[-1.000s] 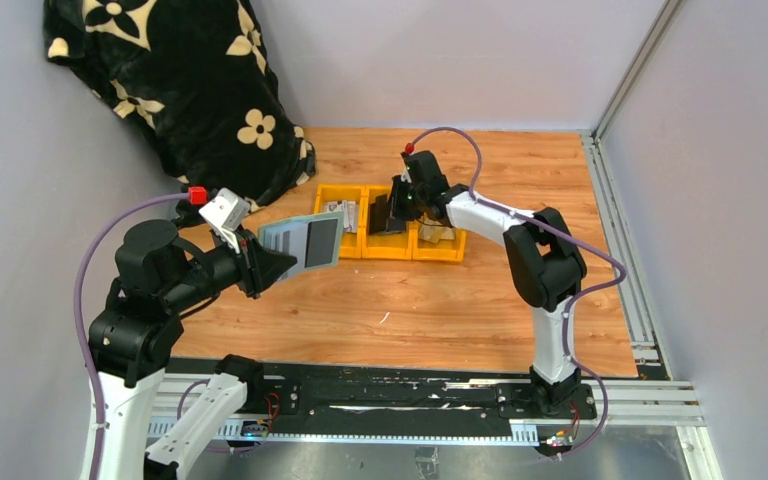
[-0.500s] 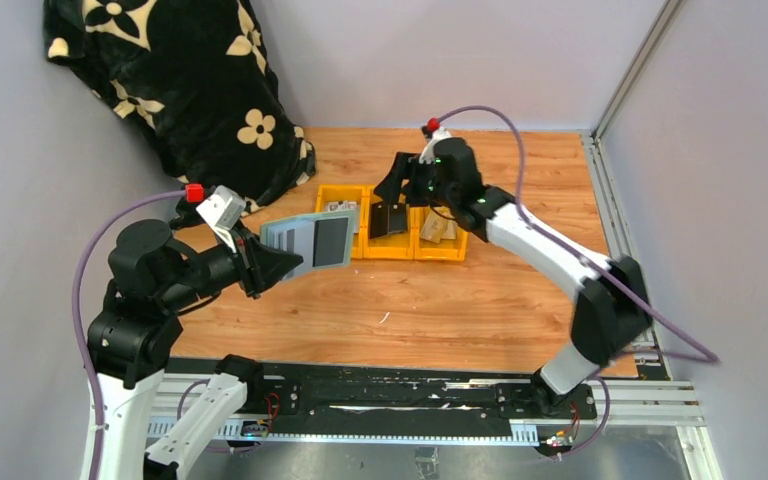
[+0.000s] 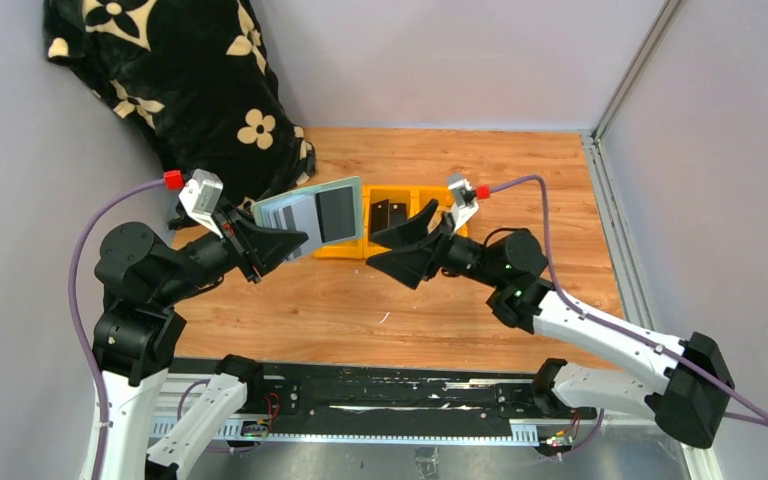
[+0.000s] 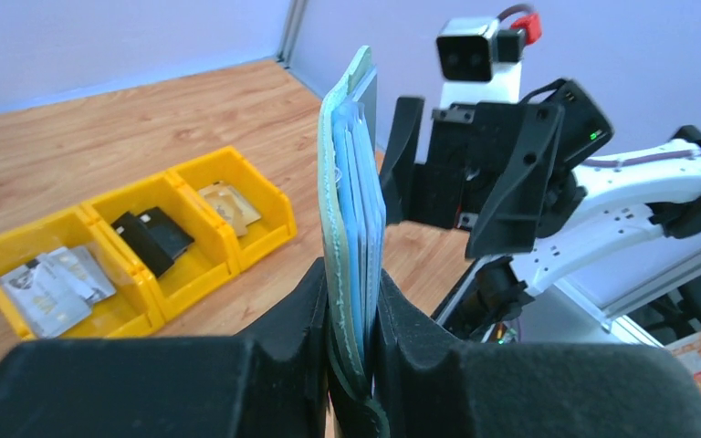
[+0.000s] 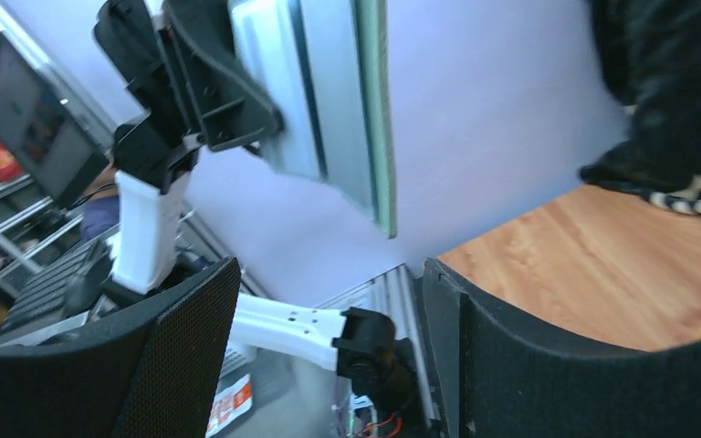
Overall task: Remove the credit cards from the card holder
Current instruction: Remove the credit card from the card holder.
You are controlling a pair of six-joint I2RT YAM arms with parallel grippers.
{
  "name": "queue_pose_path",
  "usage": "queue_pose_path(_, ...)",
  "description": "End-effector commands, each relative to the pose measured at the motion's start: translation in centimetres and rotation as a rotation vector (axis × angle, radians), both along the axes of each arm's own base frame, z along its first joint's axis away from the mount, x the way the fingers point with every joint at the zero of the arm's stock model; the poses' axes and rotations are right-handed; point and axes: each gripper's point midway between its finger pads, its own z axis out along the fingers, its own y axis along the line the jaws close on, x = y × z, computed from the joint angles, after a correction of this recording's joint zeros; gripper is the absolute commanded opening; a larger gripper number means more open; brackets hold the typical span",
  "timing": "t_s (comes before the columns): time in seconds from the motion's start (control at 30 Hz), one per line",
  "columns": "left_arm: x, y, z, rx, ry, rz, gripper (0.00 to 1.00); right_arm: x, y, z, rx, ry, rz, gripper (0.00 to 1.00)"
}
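Right gripper (image 5: 329,270) jaws apart (wide) — card holder (image 5: 329,91) ahead.
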Motion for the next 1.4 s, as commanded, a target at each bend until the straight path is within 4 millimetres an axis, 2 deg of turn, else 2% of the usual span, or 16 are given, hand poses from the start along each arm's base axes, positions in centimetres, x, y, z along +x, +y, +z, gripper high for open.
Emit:
queue_pose_path(0.0, -2.1, -1.0, 2.8, -0.073, -0.060, -0.102, 0.00, -2.4, 0.7, 2.8, 0.172, -0.079, 0.063, 0.77)
queue_pose_path(0.17, -3.0, -1.1, 3.3, -0.100, -0.047, -0.130, 0.00, -2.8, 1.2, 4.5, 0.346, -0.089, 0.109, 0.77)
queue_pose_path(0.4, -3.2, -1.4, 2.7, -0.105, -0.019, -0.150, 0.00, -3.1, 2.8, 5.3, 0.437, -0.096, 0.165, 0.77)
queue_pose_path(0.43, -3.2, -1.3, 2.6, -0.101, -0.023, -0.151, 0.00, -3.3, 2.9, 5.5, 0.440, -0.102, 0.168, 0.74)
queue_pose_path(0.57, -3.2, -1.3, 1.5, -0.080, -0.003, -0.149, 0.00, -3.4, 2.7, 6.3, 0.451, -0.111, 0.169, 0.51)
queue_pose_path(0.73, -3.2, -1.0, 0.3, -0.066, 0.012, -0.127, 0.00, -3.8, 3.2, 5.8, 0.401, -0.094, 0.200, 0.04)
queue_pose_path(0.77, -3.2, -1.0, 0.1, -0.063, 0.016, -0.127, 0.03, -3.7, 3.3, 5.5, 0.379, -0.084, 0.202, 0.00)
queue_pose_path(0.8, -3.4, -1.0, -0.3, -0.052, 0.026, -0.131, 0.13, -3.7, 3.6, 5.1, 0.343, -0.072, 0.211, 0.00)
queue_pose_path(0.87, -3.4, -0.8, -1.1, 0.005, -0.002, -0.131, 0.40, -3.5, 3.8, 4.2, 0.237, -0.079, 0.222, 0.00)
queue_pose_path(0.97, -2.8, 0.5, -2.1, 0.104, -0.046, -0.051, 0.53, -3.7, 4.2, 1.8, -0.046, -0.096, 0.229, 0.00)
queue_pose_path(1.0, -2.7, 0.9, -2.0, 0.128, -0.068, -0.029, 0.55, -3.6, 4.3, 0.5, -0.159, -0.102, 0.226, 0.00)
queue_pose_path(1.03, -2.8, 1.1, -2.1, 0.149, -0.091, -0.024, 0.55, -4.0, 4.1, 0.6, -0.233, -0.125, 0.240, 0.00)
queue_pose_path(1.07, -3.1, 1.2, -2.0, 0.165, -0.116, -0.031, 0.56, -4.3, 3.8, -0.9, -0.335, -0.099, 0.268, 0.00)
queue_pose_path(1.2, -4.4, 0.9, -2.0, 0.189, -0.172, -0.096, 0.57, -6.3, 2.7, -2.4, -0.509, -0.150, 0.369, 0.00)
queue_pose_path(1.37, -7.0, -0.8, -2.4, 0.182, -0.193, -0.305, 0.55, -8.1, 2.3, -3.6, -0.654, -0.226, 0.444, 0.00)
